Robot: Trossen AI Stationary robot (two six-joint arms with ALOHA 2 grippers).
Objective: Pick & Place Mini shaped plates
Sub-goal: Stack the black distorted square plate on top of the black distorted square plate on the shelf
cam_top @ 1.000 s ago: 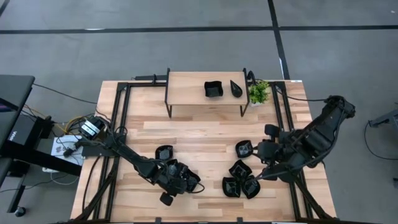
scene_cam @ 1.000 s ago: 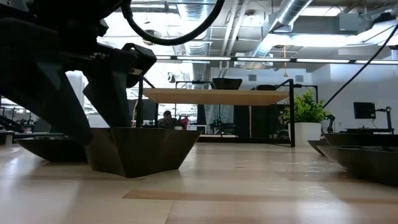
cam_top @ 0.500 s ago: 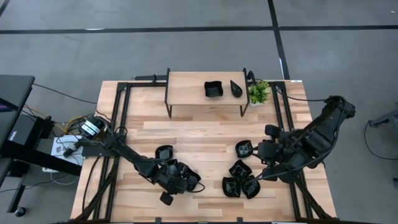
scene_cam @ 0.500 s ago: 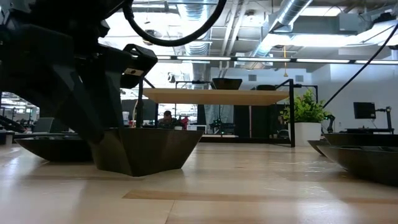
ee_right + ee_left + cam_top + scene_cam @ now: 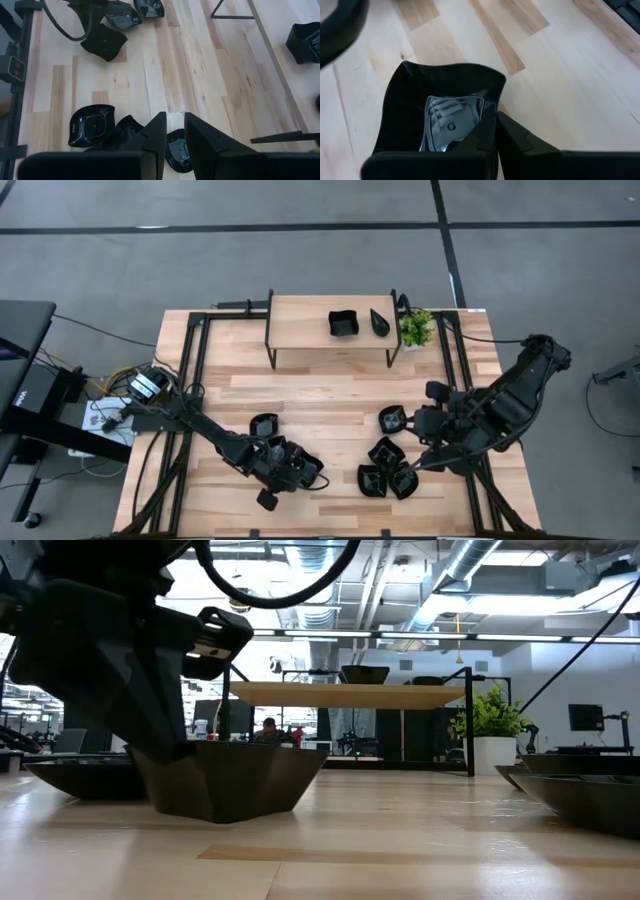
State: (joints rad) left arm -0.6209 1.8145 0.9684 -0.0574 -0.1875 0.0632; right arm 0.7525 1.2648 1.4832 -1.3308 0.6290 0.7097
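- At six o'clock on the light wooden table (image 5: 330,395), left gripper (image 5: 293,471) pinches a glossy black square mini plate's (image 5: 437,120) rim, apparently for lifting.
- Right gripper (image 5: 171,131) hovers at four o'clock, fingers narrowly parted, empty.

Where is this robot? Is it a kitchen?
Probably not: it looks like a lab or workshop. The ceiling has bare ducts, there is a monitor at the back, and the table stands on a plain grey floor.
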